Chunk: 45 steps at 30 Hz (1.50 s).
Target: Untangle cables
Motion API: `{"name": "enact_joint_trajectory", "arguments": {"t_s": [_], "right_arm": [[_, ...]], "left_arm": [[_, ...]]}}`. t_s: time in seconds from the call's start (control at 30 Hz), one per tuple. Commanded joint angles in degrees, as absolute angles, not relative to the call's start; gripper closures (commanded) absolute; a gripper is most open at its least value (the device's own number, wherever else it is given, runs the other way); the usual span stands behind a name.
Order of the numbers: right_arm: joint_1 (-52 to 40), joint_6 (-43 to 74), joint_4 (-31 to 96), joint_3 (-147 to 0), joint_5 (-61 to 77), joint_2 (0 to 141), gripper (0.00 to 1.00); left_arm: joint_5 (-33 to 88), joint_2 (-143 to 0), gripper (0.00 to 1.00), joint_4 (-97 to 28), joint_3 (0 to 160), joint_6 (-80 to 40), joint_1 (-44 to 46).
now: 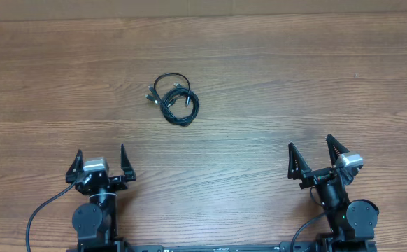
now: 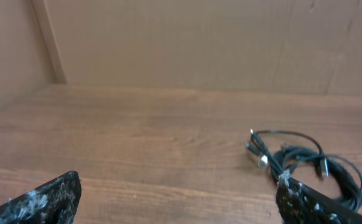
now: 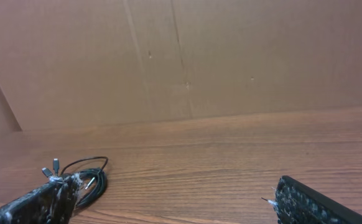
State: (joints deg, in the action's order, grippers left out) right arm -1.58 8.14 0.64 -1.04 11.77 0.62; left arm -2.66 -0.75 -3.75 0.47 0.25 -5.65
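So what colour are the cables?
The cables are black with silvery plug tips, clearest in the left wrist view.

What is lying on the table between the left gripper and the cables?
Nothing. In the overhead view, only bare table separates the left gripper from the cables.

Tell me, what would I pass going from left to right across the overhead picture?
left gripper, open → cables, one tangled bundle farther back → right gripper, open
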Motion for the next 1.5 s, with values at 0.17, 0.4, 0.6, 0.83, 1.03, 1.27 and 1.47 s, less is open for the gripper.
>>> {"name": "enact_joint_trajectory", "arguments": {"t_s": [0.17,0.4,0.6,0.83,1.03,1.27,1.47], "right_arm": [[-1.8,8.8,0.3,-0.5,12.1,0.2,0.00],[-1.8,8.8,0.1,-0.5,12.1,0.2,0.00],[-1.9,10.9,0.1,-0.5,16.2,0.2,0.00],[-1.9,11.1,3.6,-1.4,19.9,0.2,0.00],[-1.8,12.3,12.3,-8.6,20.6,0.7,0.00],[-1.9,12.2,21.0,-25.4,22.9,10.2,0.00],[-1.9,11.7,28.4,-38.9,27.9,25.6,0.00]], "left_arm": [[-3.0,-0.3,0.01,-4.2,0.3,1.3,-6.0],[-1.8,-0.3,0.00,-4.3,0.3,0.6,-6.0],[12.7,-0.3,0.00,-1.1,1.2,-0.2,-6.0],[27.1,-0.3,0.00,-16.5,10.8,-6.7,-6.0],[25.1,-1.6,0.00,-30.4,22.5,-6.9,-6.0],[27.0,-14.6,0.01,-47.2,39.6,-6.9,-6.0],[28.4,-32.1,0.00,-60.4,51.2,-6.8,-6.0]]}}
